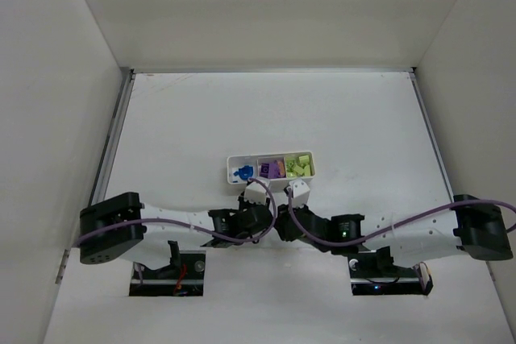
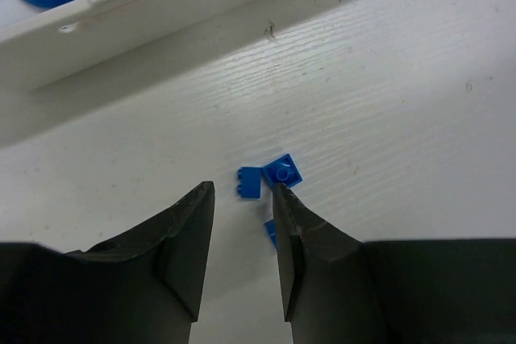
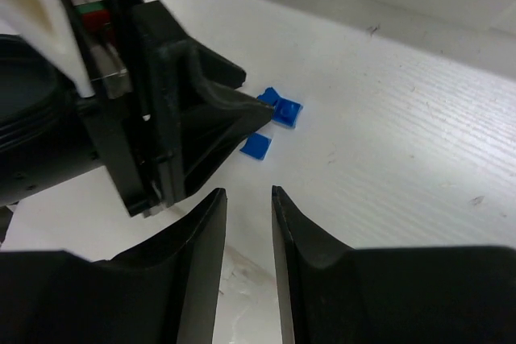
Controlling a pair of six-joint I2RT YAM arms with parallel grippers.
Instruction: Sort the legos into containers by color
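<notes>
1. Just near of the white tray (image 2: 161, 14), three tiny blue legos (image 2: 282, 173) lie on the table (image 1: 363, 118).
2. Beside them the left gripper (image 2: 242, 219) stands parted and empty.
3. Close by, the right gripper (image 3: 248, 219) is parted and empty too.

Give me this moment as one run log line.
left gripper: open, low over blue bricks on table | right gripper: open, empty, alongside | tray: sorted pieces, purple and orange sharing the middle compartment
</notes>
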